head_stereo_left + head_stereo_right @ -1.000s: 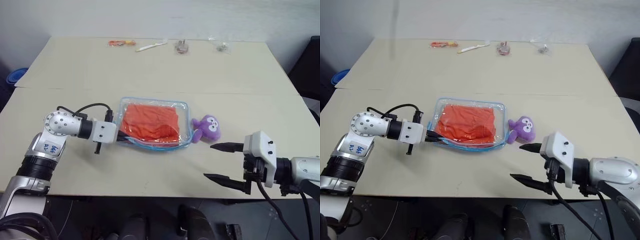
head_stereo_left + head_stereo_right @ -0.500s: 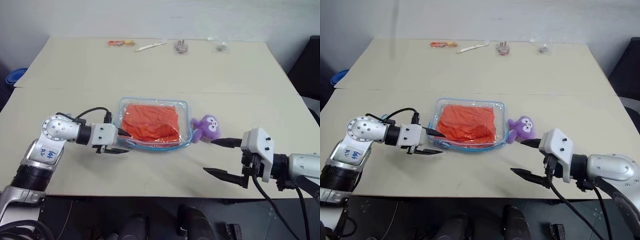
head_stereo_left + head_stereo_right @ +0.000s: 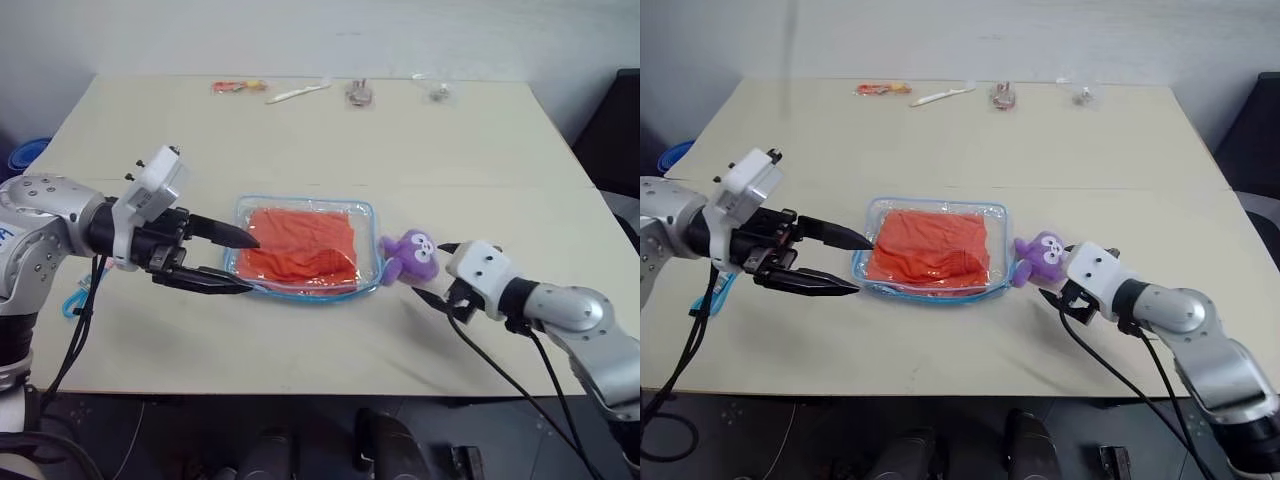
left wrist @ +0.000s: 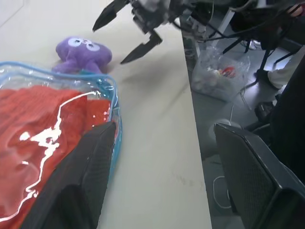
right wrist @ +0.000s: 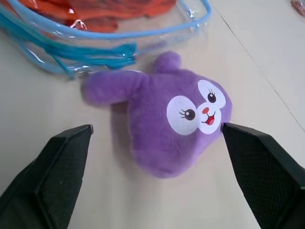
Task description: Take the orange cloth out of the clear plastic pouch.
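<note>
Both hands released: left hand (image 3: 232, 261) level at clear plastic pouch (image 3: 305, 246) edge; right hand (image 5: 155, 143) straddles purple plush toy (image 5: 164, 124).

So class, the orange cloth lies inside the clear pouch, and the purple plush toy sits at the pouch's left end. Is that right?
Not quite. The orange cloth is inside the clear pouch, but the purple plush toy sits at the pouch's right end, as the left eye view shows.
</note>
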